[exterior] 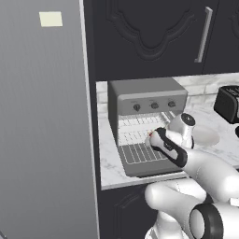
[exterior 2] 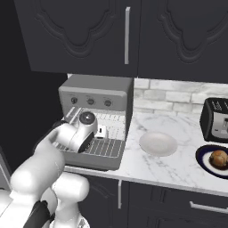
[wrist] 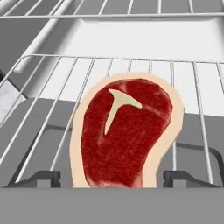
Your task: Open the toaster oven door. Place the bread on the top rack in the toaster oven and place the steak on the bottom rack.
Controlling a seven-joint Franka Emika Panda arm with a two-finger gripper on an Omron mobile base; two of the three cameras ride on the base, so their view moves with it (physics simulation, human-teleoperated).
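The toaster oven (exterior: 147, 95) (exterior 2: 95, 91) stands on the counter with the toaster oven door (exterior: 140, 170) (exterior 2: 89, 161) folded down flat. The steak (wrist: 124, 135) (exterior: 150, 134), red with a pale tan rim, lies over the bottom rack (wrist: 131, 57), whose wires pass behind it. A second wire rack (wrist: 131, 15) sits higher up. My gripper (wrist: 111, 177) (exterior: 153, 137) (exterior 2: 101, 132) is open at the oven mouth; a narrow gap shows between each fingertip and the steak. The bread (exterior 2: 219, 159) rests on a dark plate at the far right.
A pale round dish (exterior 2: 158, 143) (exterior: 205, 136) sits on the marble counter just right of the oven. A black toaster (exterior 2: 216, 118) (exterior: 228, 103) stands further right by the wall. Dark cabinets hang above, and a tall grey panel (exterior: 44, 121) closes off the left.
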